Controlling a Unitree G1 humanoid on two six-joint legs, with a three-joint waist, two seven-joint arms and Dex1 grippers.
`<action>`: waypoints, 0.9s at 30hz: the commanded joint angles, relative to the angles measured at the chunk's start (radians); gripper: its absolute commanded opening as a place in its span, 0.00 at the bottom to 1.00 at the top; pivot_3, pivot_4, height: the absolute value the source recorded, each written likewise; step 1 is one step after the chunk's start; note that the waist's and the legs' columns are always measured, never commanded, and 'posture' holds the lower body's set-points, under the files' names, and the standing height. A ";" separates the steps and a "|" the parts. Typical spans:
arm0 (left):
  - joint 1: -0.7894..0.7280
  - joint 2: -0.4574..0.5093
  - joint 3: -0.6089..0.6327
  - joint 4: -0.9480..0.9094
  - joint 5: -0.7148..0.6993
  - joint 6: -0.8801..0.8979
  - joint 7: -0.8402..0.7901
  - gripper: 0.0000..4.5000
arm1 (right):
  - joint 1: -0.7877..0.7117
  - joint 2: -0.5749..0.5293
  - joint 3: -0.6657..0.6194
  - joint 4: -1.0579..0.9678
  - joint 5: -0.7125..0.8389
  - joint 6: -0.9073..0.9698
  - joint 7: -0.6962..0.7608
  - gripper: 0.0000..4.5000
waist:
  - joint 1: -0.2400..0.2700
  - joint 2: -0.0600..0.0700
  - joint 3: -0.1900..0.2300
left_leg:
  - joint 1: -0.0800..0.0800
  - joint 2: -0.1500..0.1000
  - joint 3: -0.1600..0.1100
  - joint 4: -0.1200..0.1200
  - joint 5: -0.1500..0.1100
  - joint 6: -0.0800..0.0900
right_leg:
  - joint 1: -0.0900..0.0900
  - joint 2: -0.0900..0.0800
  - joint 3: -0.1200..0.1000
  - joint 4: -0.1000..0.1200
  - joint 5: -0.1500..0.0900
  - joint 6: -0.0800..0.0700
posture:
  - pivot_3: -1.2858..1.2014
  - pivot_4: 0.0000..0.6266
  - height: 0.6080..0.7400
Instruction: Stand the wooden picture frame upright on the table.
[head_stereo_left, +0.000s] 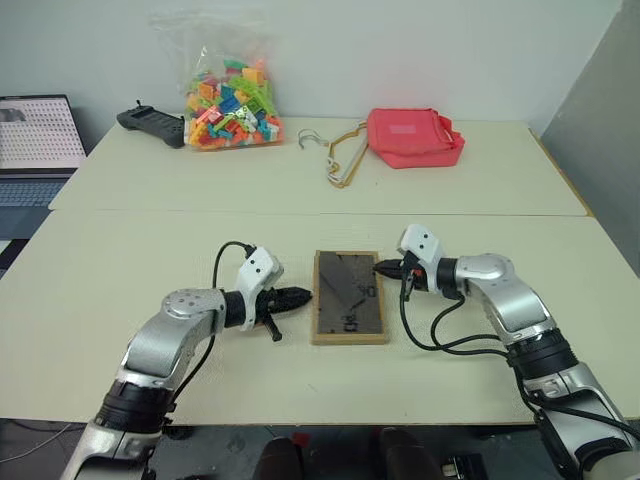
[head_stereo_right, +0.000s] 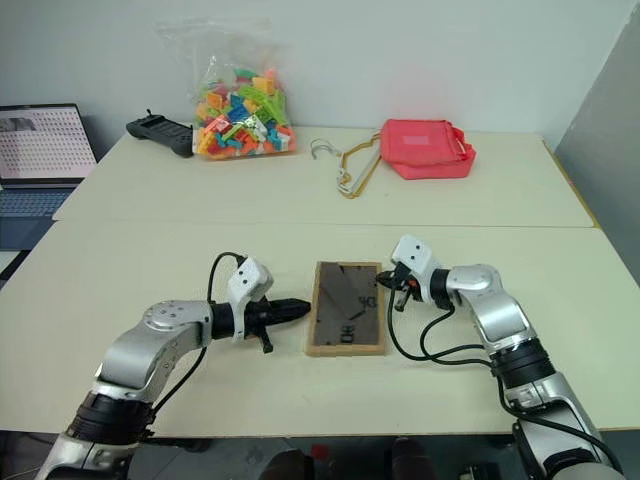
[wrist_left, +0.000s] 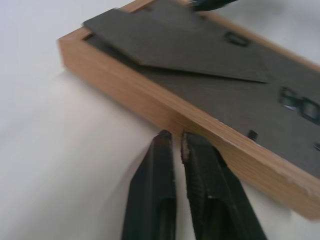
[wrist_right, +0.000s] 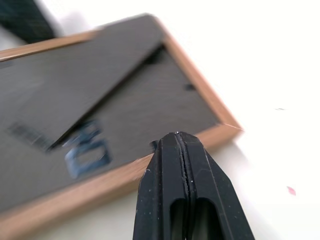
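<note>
Left gripper (head_stereo_left: 300, 297) lies low over the table (head_stereo_left: 120, 290), pointing across toward the frame (head_stereo_left: 349, 297). Its fingers (wrist_left: 155, 185) stand a narrow slit apart, nothing between them; tips just at the frame's near long wooden side, seemingly touching, though the blur leaves that unsure.

Right gripper (head_stereo_left: 383, 268) comes in from the opposite side, fingers pressed flat together, empty. Its tip sits at the frame's other long side, near the far corner. From the right wrist view the closed tip (wrist_right: 177, 145) overlaps the wood rim; contact looks likely, not certain.

Frame lies flat, face down, near the middle of the table's front half, long axis running away from the robot. Dark back panel up, with the fold-out stand (wrist_left: 170, 45) lying against it, its free end slightly raised off the panel. Small metal hanger fitting (wrist_right: 87, 155) on the back.

Far half of the table, well apart from the frame:
- clear bag of coloured bricks (head_stereo_left: 232, 105), upright at the back
- black controller (head_stereo_left: 152, 125) just beside the bag, on its left
- hangers (head_stereo_left: 338, 152), wire, lying flat right of the bag
- red pouch (head_stereo_left: 414, 137) touching the hangers' far end
- laptop (head_stereo_left: 38, 135) open, off the table's left edge
</note>
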 joint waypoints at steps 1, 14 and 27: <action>0.038 0.071 0.112 -0.068 -0.167 0.151 -0.072 0.28 | -0.007 -0.032 -0.011 0.052 -0.033 -0.024 -0.012 0.00 | -0.002 0.000 0.000 | 0.000 0.000 0.000 0.000 0.000 0.000 | 0.000 0.000 0.000 0.000 0.000 0.000 | 0.52 0.24 1.00; 0.041 -0.008 0.440 0.134 -0.566 0.869 0.101 0.85 | 0.062 -0.039 0.019 -0.042 -0.021 0.011 0.049 0.00 | -0.011 0.000 0.000 | 0.000 0.000 -0.002 0.000 0.000 0.000 | 0.000 0.001 -0.001 0.000 0.000 0.000 | 0.52 0.24 1.00; 0.057 -0.221 0.329 0.158 -0.513 0.819 0.245 0.99 | 0.094 0.118 0.064 -0.165 -0.006 0.146 -0.037 0.00 | -0.016 0.007 -0.011 | 0.006 0.000 0.000 -0.004 0.000 0.000 | 0.004 0.000 0.001 0.000 -0.001 -0.002 | 0.52 0.24 1.00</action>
